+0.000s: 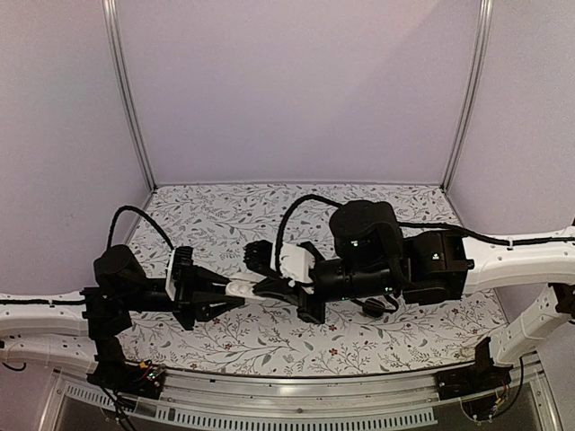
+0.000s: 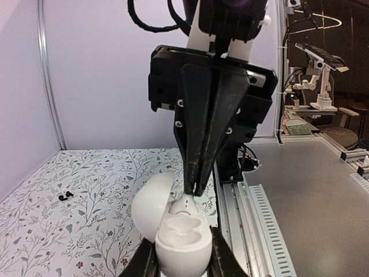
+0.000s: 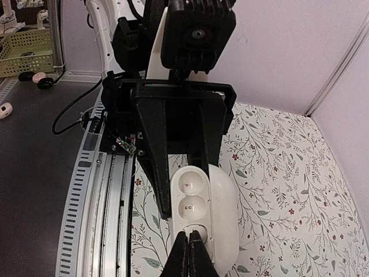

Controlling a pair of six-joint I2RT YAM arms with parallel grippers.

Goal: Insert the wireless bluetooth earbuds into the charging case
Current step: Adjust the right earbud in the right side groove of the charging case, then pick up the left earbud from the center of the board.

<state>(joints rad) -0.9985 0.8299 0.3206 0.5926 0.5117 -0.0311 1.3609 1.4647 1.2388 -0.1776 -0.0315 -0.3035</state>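
There are two grippers: the left gripper (image 1: pixel 230 292) and the right gripper (image 2: pixel 194 188). One white charging case (image 2: pixel 180 245) shows at the bottom centre of the left wrist view, with two sockets (image 3: pixel 191 182). Two tiny dark wireless bluetooth earbuds (image 2: pixel 64 196) lie at that frame's lower left.

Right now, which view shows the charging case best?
Right wrist: it looks straight into the open charging case, its wells clear. Left wrist shows the case low, side-on, lid open; top external shows only a white sliver.
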